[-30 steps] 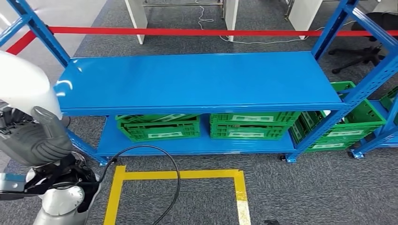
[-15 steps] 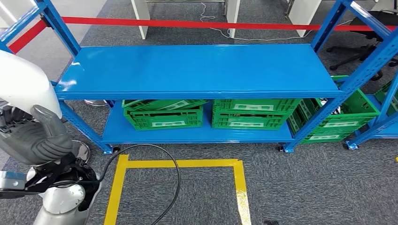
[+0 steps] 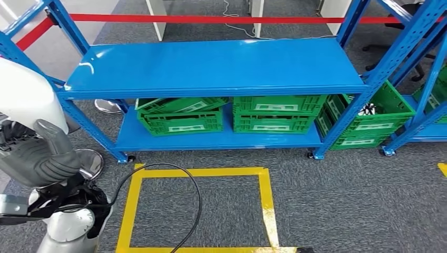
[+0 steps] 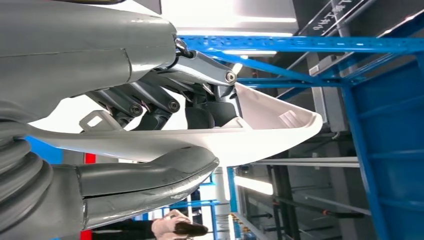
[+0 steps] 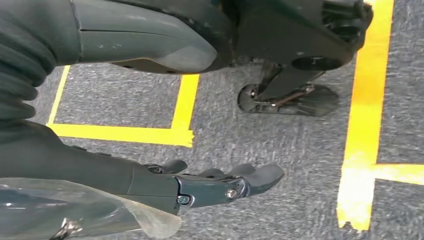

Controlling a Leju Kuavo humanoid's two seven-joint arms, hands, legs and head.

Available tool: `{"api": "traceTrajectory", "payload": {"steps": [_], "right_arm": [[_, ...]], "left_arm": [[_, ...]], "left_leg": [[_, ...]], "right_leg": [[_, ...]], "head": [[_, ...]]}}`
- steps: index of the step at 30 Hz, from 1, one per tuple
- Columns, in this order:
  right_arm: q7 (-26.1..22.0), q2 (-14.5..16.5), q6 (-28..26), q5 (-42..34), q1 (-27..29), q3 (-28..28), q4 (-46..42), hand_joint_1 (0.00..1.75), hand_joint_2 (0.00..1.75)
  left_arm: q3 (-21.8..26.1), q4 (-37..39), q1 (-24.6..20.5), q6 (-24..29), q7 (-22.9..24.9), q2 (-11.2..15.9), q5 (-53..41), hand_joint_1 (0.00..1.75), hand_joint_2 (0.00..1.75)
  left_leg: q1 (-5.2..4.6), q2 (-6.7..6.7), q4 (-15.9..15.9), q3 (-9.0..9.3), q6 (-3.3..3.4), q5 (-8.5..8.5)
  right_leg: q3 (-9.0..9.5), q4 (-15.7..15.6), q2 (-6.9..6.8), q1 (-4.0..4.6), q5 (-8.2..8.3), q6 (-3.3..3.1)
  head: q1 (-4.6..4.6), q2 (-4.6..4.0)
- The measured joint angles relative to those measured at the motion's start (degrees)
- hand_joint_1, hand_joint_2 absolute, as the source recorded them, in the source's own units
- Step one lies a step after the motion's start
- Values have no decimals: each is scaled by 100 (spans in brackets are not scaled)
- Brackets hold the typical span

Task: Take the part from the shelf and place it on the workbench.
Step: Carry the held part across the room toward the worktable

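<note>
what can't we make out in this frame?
- White part: the left hand holds it; its shape is cut off by the head view's left edge and hidden by the fingers in the left wrist view.
- Green crates: contents hidden under the blue shelf.
- Right hand: open, toward the carpet.

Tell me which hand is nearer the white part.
Left. The left hand grips the white part, thumb on one face and fingers on the other. The right hand hangs open over the grey carpet, holding nothing.
</note>
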Motion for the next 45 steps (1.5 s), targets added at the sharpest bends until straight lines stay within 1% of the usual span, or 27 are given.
{"api": "traceTrajectory", "payload": {"steps": [2,4,6,8,9,10,12,14,15,17,19,20,23,24,25,27,29,31,32,34,35,37,39,40,42,44,45], "right_arm": [[1,4,-1,-2,1,-1,0,0,175],[2,4,-2,-3,7,1,0,0,175],[7,4,-2,-3,14,1,0,0,175],[13,4,-3,-6,15,0,0,0,175],[13,4,-4,-9,14,0,0,0,175],[13,3,-4,-13,13,0,0,0,175],[13,1,-6,-17,11,0,-1,0,175],[13,-3,-8,-19,2,-1,-2,0,175],[11,-4,-9,-19,-7,0,-2,0,175],[7,-5,-9,-20,-17,1,-2,0,175],[8,-3,-9,-21,-2,1,-2,0,175],[9,-2,-9,-21,6,1,-1,0,175],[9,-1,-17,-22,10,-2,0,0,175],[9,-1,-20,-23,11,-3,0,0,175],[9,-1,-20,-23,12,-3,0,0,175],[9,-1,-20,-23,13,-3,0,0,175],[9,4,-19,-22,10,-2,1,0,175],[8,16,-20,-21,10,-1,1,0,175],[7,22,-21,-21,9,-1,1,0,175],[7,23,-23,-22,11,-1,0,0,175],[8,22,-23,-23,13,-1,0,0,175],[8,21,-21,-22,16,-1,0,0,175],[9,21,-20,-21,15,-1,0,0,175],[9,20,-20,-22,14,-1,0,0,175],[9,16,-20,-23,11,-1,0,0,175],[9,8,-21,-22,8,-1,-1,0,175],[8,4,-21,-22,3,-1,-2,0,175]], "left_arm": [[2,0,-1,0,1,-5,-7,175,175],[4,0,-1,0,0,-8,-11,175,175],[9,0,0,0,0,-16,-11,175,175],[14,1,7,0,1,-24,-13,175,175],[15,1,11,-1,2,-25,-13,175,175],[15,2,14,-1,2,-25,-13,175,175],[16,2,21,-1,2,-25,-13,175,175],[20,1,26,-1,2,-26,-15,175,175],[22,1,28,-1,1,-28,-20,175,175],[28,-1,31,-1,-1,-31,-38,175,175],[34,1,40,-1,-3,-31,-55,175,175],[38,2,46,-1,-3,-29,-58,175,175],[45,2,62,-1,-3,-25,-61,175,175],[46,2,67,-1,-3,-24,-61,175,175],[47,3,72,-1,-3,-23,-61,175,175],[48,3,79,-1,-3,-21,-61,175,175],[48,2,78,-1,-3,-22,-61,175,175],[48,2,75,-1,-3,-25,-62,175,175],[48,2,74,-1,-3,-26,-63,175,175],[48,2,73,-1,-3,-27,-63,175,175],[49,2,71,-1,-3,-28,-63,175,175],[51,2,71,-1,-2,-34,-63,175,175],[54,3,75,-1,-1,-38,-63,175,175],[54,4,77,-1,-1,-38,-63,175,175],[55,4,76,-1,-1,-37,-63,175,175],[55,4,76,-1,-1,-36,-63,175,175],[57,4,75,-1,-1,-36,-64,175,175]], "left_leg": [[-32,-4,-353,166,41,-66],[-26,11,-412,91,85,47],[0,38,-452,-43,152,200],[-3,49,-436,-226,189,341],[-7,51,-421,-329,186,414],[-9,55,-402,-437,181,486],[-7,61,-338,-668,156,614],[-11,59,-233,-855,112,711],[-19,59,-180,-918,87,752],[-32,63,-125,-979,44,843],[-21,55,-117,-1015,-7,889],[-12,43,-54,-1047,-43,776],[11,19,772,-1222,-141,-86],[16,18,1154,-1271,-157,-307],[18,17,1435,-1272,-160,-388],[17,13,1422,-1032,-129,-196],[-3,0,698,-492,-28,45],[-36,-12,-56,-29,67,55],[-55,-17,-251,68,92,34],[-57,-5,-364,37,105,109],[-45,8,-391,-13,125,177],[-14,34,-432,-152,178,322],[-20,42,-417,-331,203,448],[-22,47,-405,-422,196,510],[-20,56,-358,-617,174,633],[-12,57,-266,-809,129,731],[-15,58,-208,-892,104,762]], "right_leg": [[-39,-24,-5,-11,116,72],[-75,-33,1,-25,137,137],[-199,242,25,-27,-249,180],[-362,907,35,-33,-857,215],[-406,1263,34,-34,-1022,230],[-397,1512,34,-34,-1019,242],[-131,1499,33,-36,-677,252],[491,771,34,-36,-514,249],[802,332,37,-33,-603,227],[1097,-183,46,-16,-807,168],[1012,-209,35,-18,-769,73],[957,-203,22,-22,-716,18],[747,-187,-2,-26,-508,-81],[668,-171,-4,-21,-440,-85],[582,-148,-7,-16,-376,-84],[386,-89,-10,-2,-272,-79],[243,-40,-4,16,-189,-69],[166,-23,3,28,-100,-29],[139,-27,1,23,-49,5],[87,-37,5,10,29,78],[36,3,15,10,-37,109],[-131,373,37,8,-486,158],[-282,1040,39,-6,-1029,203],[-303,1328,39,-14,-1116,221],[-167,1518,37,-28,-857,247],[280,1049,37,-43,-517,261],[592,626,42,-42,-523,260]], "head": [[-1,-1],[-1,-1],[17,0],[35,0],[37,0],[37,-1],[37,-1],[42,0],[41,0],[41,0],[38,0],[29,0],[-5,0],[-8,1],[-7,1],[-9,0],[-6,-1],[-3,-1],[-3,-1],[-6,0],[-6,0],[14,0],[36,-1],[37,-1],[37,-1],[38,-1],[39,-1]]}}
